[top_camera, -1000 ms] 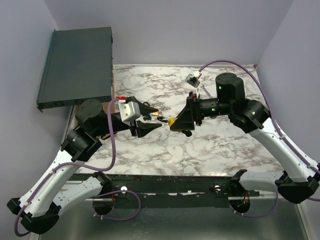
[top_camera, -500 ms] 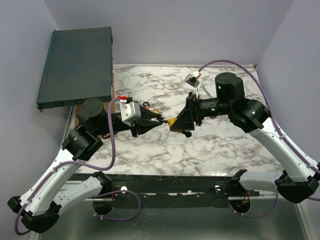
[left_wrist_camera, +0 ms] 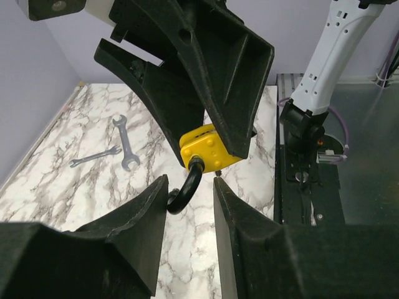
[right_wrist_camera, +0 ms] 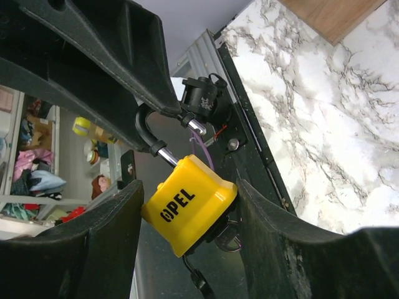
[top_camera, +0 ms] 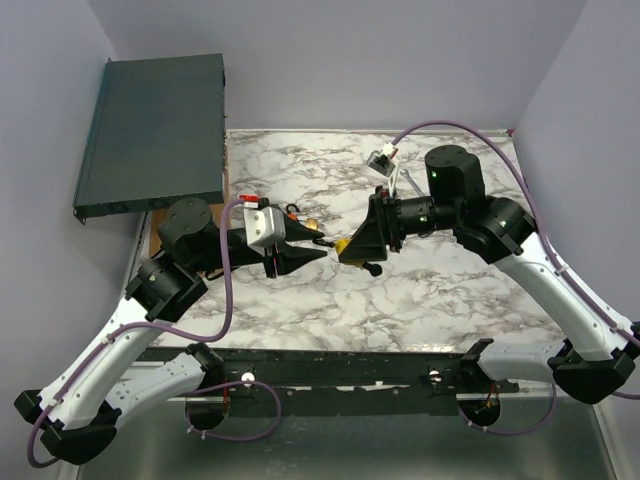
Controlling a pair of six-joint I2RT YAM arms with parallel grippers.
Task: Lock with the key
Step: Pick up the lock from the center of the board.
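A yellow padlock (right_wrist_camera: 187,205) marked OPEL is held above the table in my right gripper (right_wrist_camera: 189,187), which is shut on its body. Its black shackle (right_wrist_camera: 146,134) stands open, one silver leg out of the body. A key (right_wrist_camera: 227,233) sticks in the lock's underside. In the left wrist view the shackle (left_wrist_camera: 187,190) hangs from the padlock (left_wrist_camera: 206,146) between the tips of my left gripper (left_wrist_camera: 190,180), whose jaws are apart and wider than the shackle. From above, the left gripper (top_camera: 322,246) meets the right gripper (top_camera: 347,247) at mid-table.
Two wrenches (left_wrist_camera: 124,140) lie on the marble table (top_camera: 420,290) behind the right arm. A dark green flat case (top_camera: 155,130) stands at the back left. A small dark object (top_camera: 297,213) lies just behind the left gripper.
My left gripper has barely moved, and its jaws have narrowed around the shackle. The right arm has shifted slightly left, still holding the padlock.
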